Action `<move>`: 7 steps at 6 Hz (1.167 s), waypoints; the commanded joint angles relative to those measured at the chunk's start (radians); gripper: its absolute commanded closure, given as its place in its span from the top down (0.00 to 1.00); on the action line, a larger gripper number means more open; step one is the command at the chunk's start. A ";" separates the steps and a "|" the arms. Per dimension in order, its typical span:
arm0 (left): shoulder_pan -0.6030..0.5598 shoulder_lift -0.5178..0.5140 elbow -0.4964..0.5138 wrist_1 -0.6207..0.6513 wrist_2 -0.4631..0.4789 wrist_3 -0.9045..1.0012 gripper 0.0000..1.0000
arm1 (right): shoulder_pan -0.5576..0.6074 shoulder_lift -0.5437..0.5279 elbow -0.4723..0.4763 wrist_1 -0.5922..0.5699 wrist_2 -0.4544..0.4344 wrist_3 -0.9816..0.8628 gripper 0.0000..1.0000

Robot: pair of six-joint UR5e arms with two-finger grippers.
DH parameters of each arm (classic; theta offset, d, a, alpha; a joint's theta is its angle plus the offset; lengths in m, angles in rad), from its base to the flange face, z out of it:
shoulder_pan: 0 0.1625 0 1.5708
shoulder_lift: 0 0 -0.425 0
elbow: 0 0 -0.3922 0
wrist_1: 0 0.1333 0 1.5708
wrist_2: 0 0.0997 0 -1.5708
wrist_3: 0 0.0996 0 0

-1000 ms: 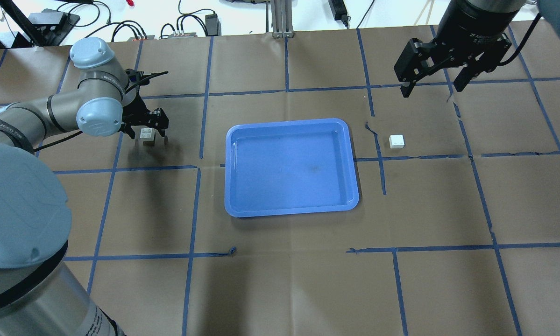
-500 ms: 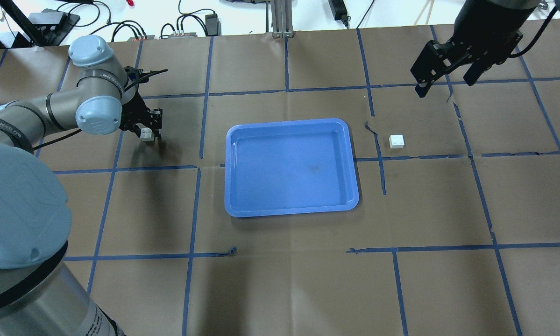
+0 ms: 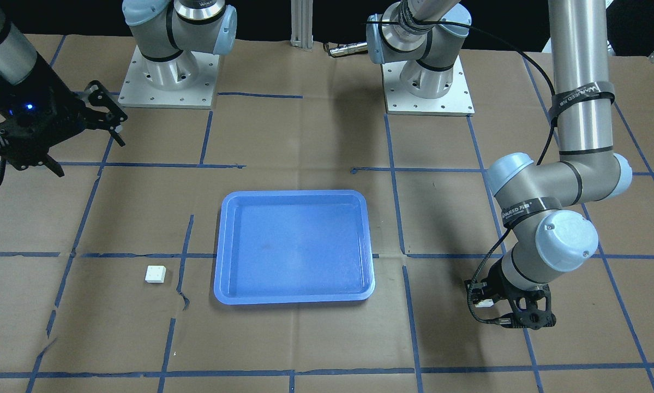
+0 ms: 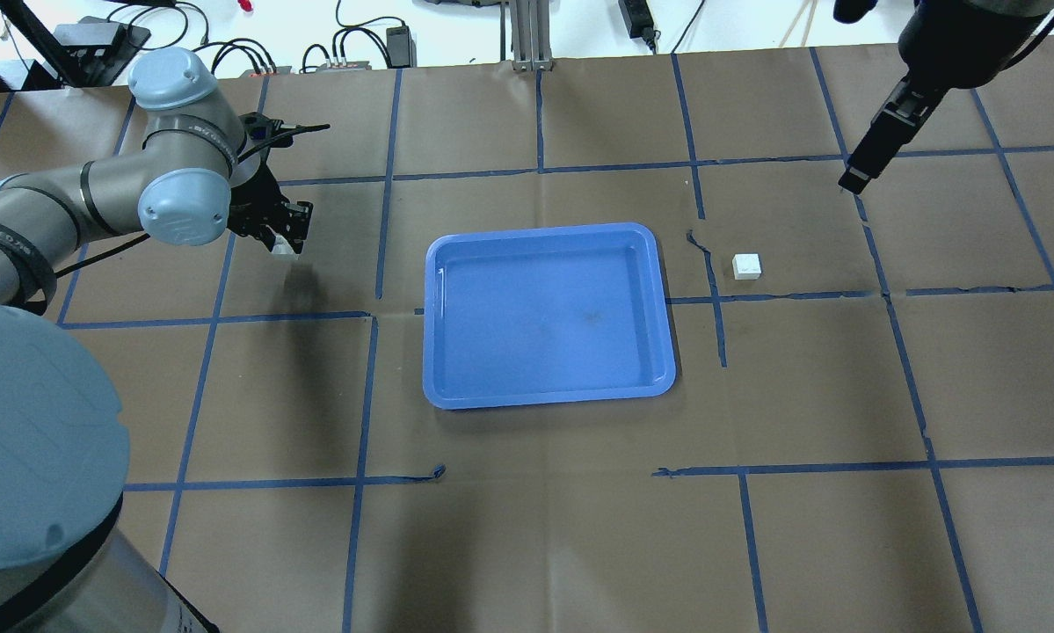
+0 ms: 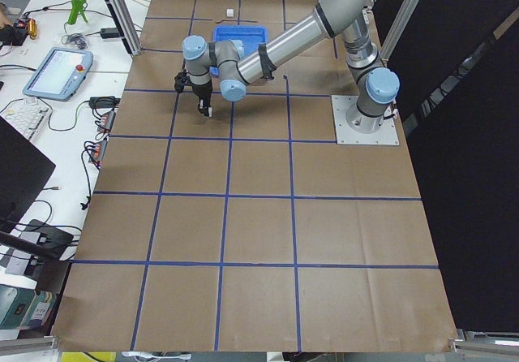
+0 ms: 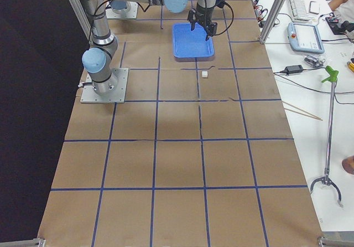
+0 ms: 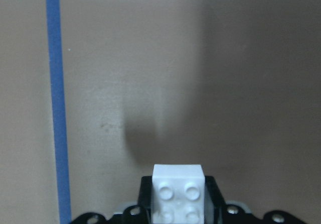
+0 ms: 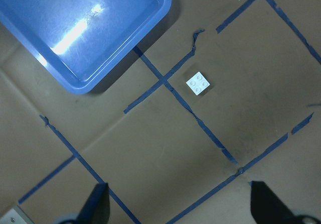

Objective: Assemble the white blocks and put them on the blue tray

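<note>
My left gripper [image 4: 286, 230] is shut on one white block [image 7: 178, 196], held studs-up a little above the brown paper, left of the blue tray [image 4: 544, 316]. The block also shows in the front view [image 3: 484, 302] under my left wrist. The other white block [image 4: 746, 265] lies on the paper right of the tray, and also shows in the right wrist view [image 8: 198, 83] and the front view [image 3: 155, 274]. My right gripper [image 8: 180, 209] is open and empty, high above the table beyond that block. The tray [image 3: 294, 245] holds nothing.
Blue tape lines cross the brown paper, torn near the loose block [image 4: 698, 239]. Both arm bases [image 3: 168, 76] stand at the robot's edge. Cables and power bricks [image 4: 351, 53] lie beyond the far edge.
My left gripper closed on the white block and lifted it off the paper. My right gripper swung to the right and farther from the loose block, turning as it went.
</note>
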 commanded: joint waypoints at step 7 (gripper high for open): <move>-0.494 0.030 -0.005 0.008 -0.014 0.917 0.08 | -0.136 0.314 0.087 -0.205 0.382 -0.881 1.00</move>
